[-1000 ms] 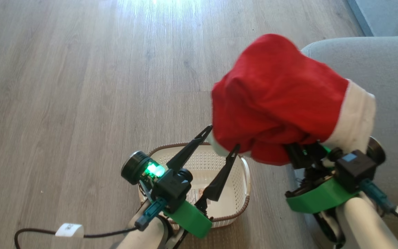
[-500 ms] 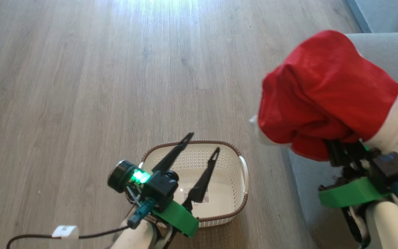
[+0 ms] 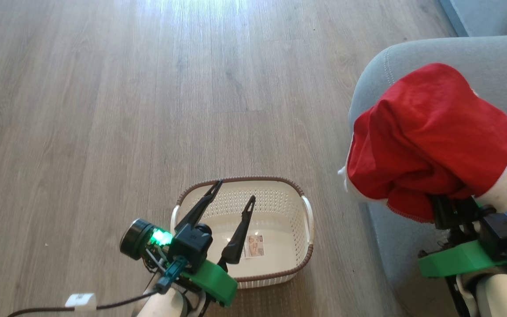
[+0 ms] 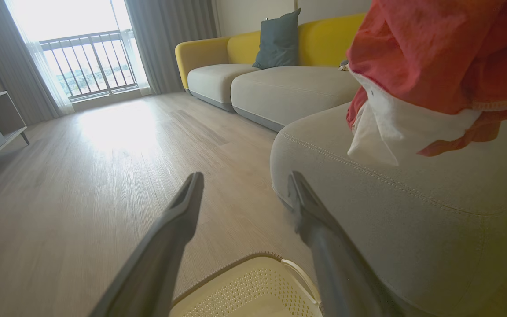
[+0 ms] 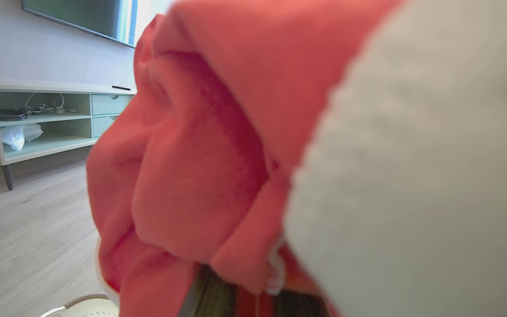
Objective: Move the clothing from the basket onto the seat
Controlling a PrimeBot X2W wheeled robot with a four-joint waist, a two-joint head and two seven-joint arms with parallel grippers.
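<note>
The clothing [image 3: 429, 141], a red shirt with white trim, hangs bunched over my right gripper [image 3: 453, 210], which is shut on it with its fingers buried in the fabric. The bundle is in the air above the left end of the grey seat [image 3: 478, 57]. In the right wrist view the clothing [image 5: 200, 176] covers most of the picture. The cream basket [image 3: 275, 207] with a brown rim stands on the floor left of the seat, holding just a label sticker. My left gripper [image 3: 236, 190] hovers open over the basket's left half. The left wrist view shows the clothing [image 4: 434, 57] above the seat [image 4: 412, 207].
Wood floor spreads to the left and ahead of the basket. A black cable with a white tag [image 3: 79, 300] trails by my left arm. More sofa sections with a blue cushion [image 4: 278, 39] lie beyond the seat. A low TV cabinet [image 5: 38, 119] stands against the wall.
My right gripper has carried the clothing rightward, from above the basket's edge to over the seat. The head camera has shifted too. The left gripper stays open over the basket.
</note>
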